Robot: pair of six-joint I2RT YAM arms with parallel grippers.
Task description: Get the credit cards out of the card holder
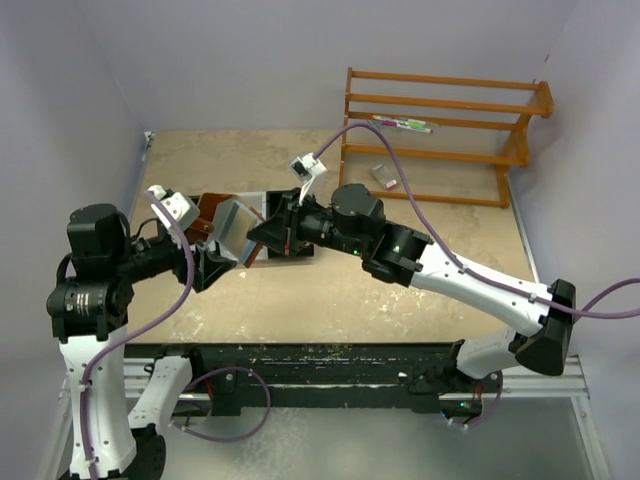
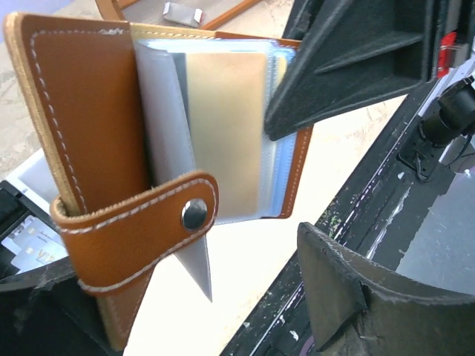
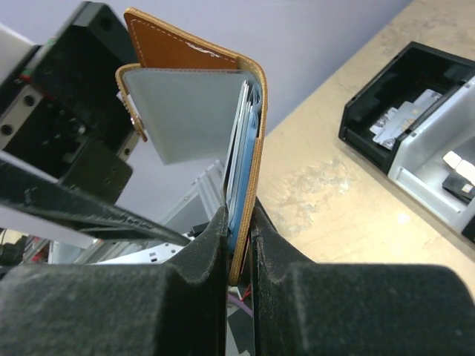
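Observation:
The brown leather card holder [image 2: 89, 111] is held open above the table, its snap tab [image 2: 141, 230] hanging across the front. It also shows in the top view [image 1: 232, 222]. A pale tan credit card [image 2: 223, 126] and light blue cards [image 3: 249, 148] sit in its clear sleeves. My right gripper [image 3: 239, 222] is shut on the holder's far cover edge with the blue cards between the pads; it appears in the top view [image 1: 272, 232]. My left gripper [image 2: 185, 259] is open, its fingers [image 2: 349, 297] spread on either side of the holder's lower edge, and sits just left of the holder in the top view [image 1: 213, 263].
A black-and-white compartment tray [image 3: 371, 111] holding small cards lies on the table below the grippers. An orange wooden rack [image 1: 440, 130] stands at the back right with a pen [image 1: 405, 124] on it and a small white item [image 1: 383, 175] beneath.

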